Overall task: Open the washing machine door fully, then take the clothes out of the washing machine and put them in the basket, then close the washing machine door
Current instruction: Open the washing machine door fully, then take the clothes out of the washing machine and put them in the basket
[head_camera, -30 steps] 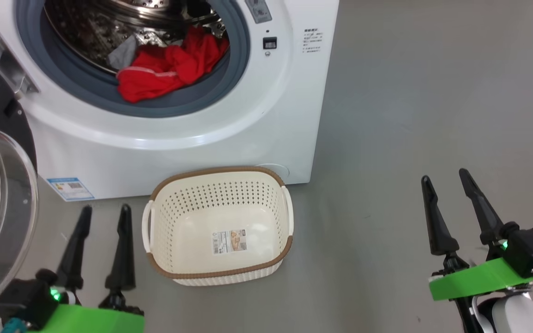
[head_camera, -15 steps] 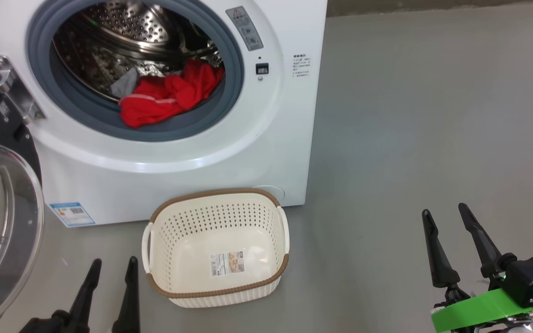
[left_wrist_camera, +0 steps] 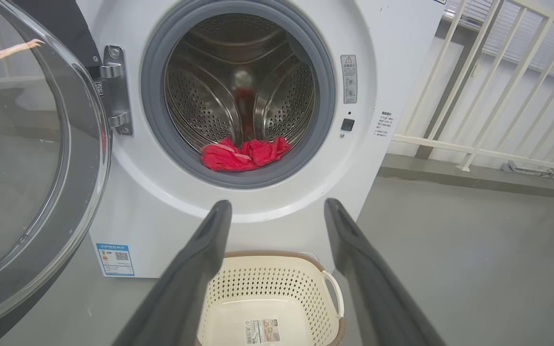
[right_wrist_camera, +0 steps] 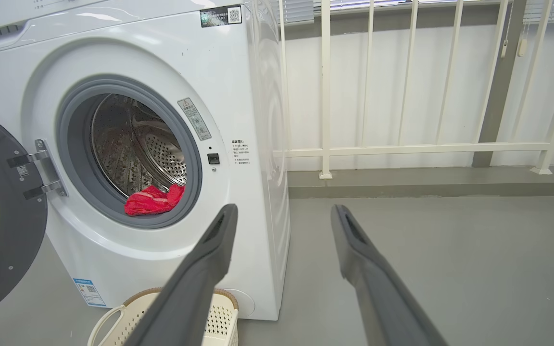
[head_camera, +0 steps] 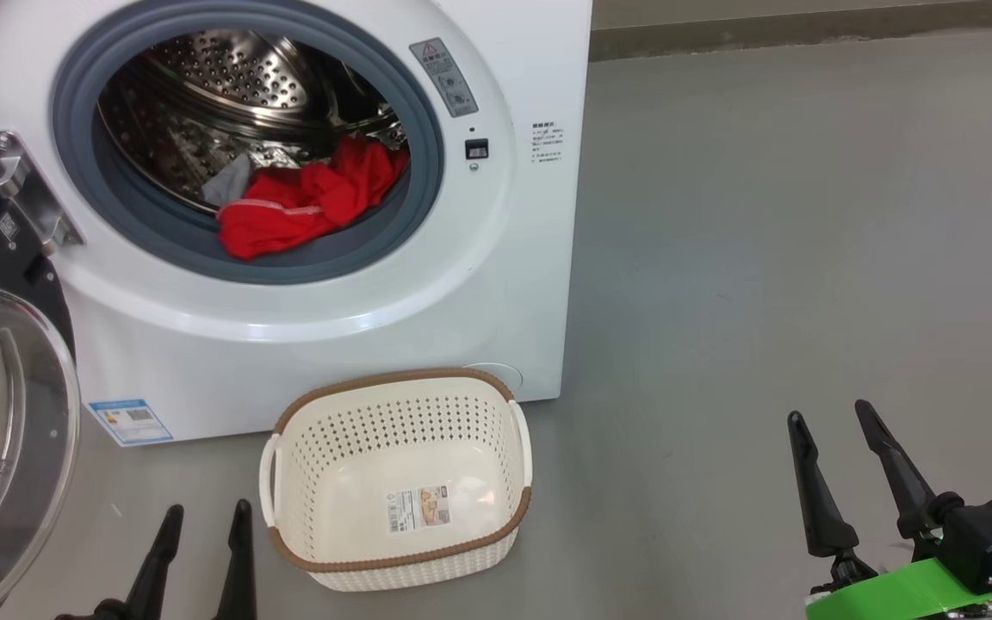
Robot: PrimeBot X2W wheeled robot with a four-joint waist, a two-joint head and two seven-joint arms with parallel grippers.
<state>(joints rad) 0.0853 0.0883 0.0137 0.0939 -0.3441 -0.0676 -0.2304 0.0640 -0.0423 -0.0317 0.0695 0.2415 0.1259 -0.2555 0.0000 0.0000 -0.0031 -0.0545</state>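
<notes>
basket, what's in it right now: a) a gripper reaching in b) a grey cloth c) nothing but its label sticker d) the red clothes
c: the basket has a bare floor with just its label sticker, while the red clothes lie at the mouth of the washing machine.

Clothes (head_camera: 302, 207) in washing machine (head_camera: 496, 284), basket (head_camera: 397, 392) before it.

Our left gripper (head_camera: 208, 508) sits at seven o'clock in the head view, both dark fingers pointing toward twelve, spread apart and holding nothing. Our right gripper (head_camera: 830, 412) sits at four o'clock, fingers leaning toward eleven, likewise parted and empty, its green wrist bracket (head_camera: 901, 592) at the bottom edge.
</notes>
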